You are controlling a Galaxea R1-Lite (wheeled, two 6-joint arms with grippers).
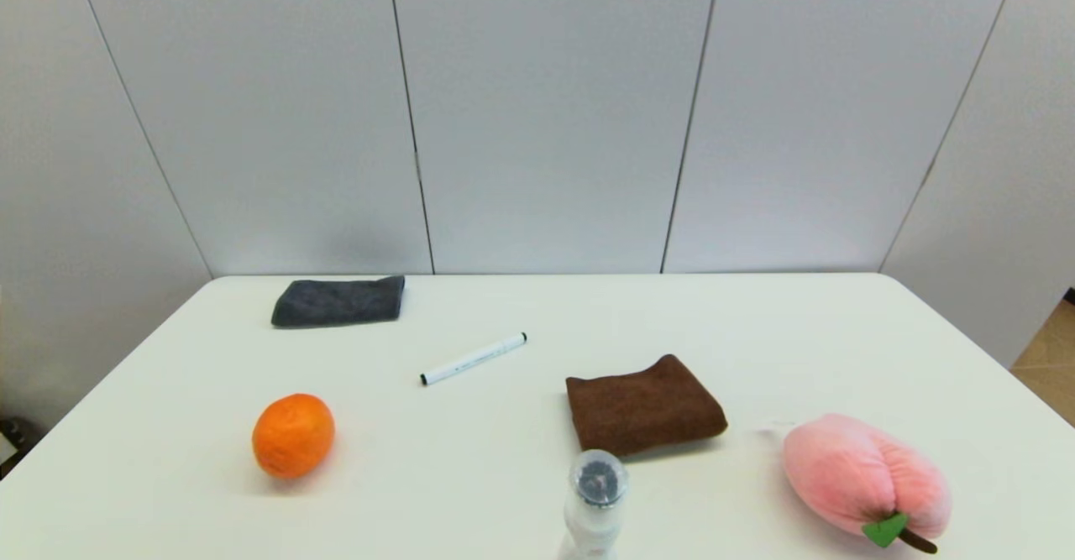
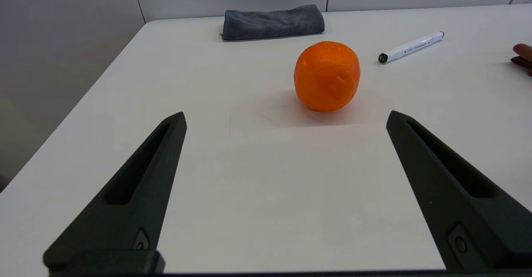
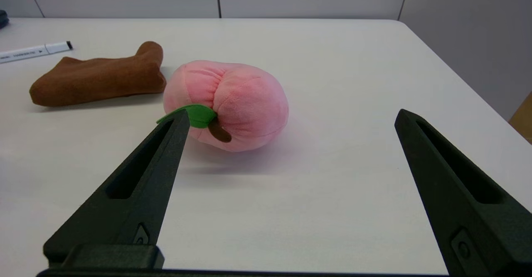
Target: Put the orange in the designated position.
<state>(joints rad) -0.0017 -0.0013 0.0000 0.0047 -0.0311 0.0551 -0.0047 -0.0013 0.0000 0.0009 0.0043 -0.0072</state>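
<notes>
The orange (image 1: 293,435) rests on the white table (image 1: 756,325) at the front left, bright and dimpled. In the left wrist view the orange (image 2: 327,76) sits a short way beyond my left gripper (image 2: 286,117), which stands open with nothing between its fingers. My right gripper (image 3: 291,117) is open too, low over the table near the pink plush peach (image 3: 226,104). Neither arm shows in the head view. The designated position is plain tabletop with no mark that I can pick out.
A grey folded cloth (image 1: 338,301) lies at the back left, a white marker (image 1: 474,358) in the middle, a brown folded cloth (image 1: 643,405) right of centre. The plush peach (image 1: 865,476) is at the front right. A white bottle (image 1: 594,501) stands at the front edge.
</notes>
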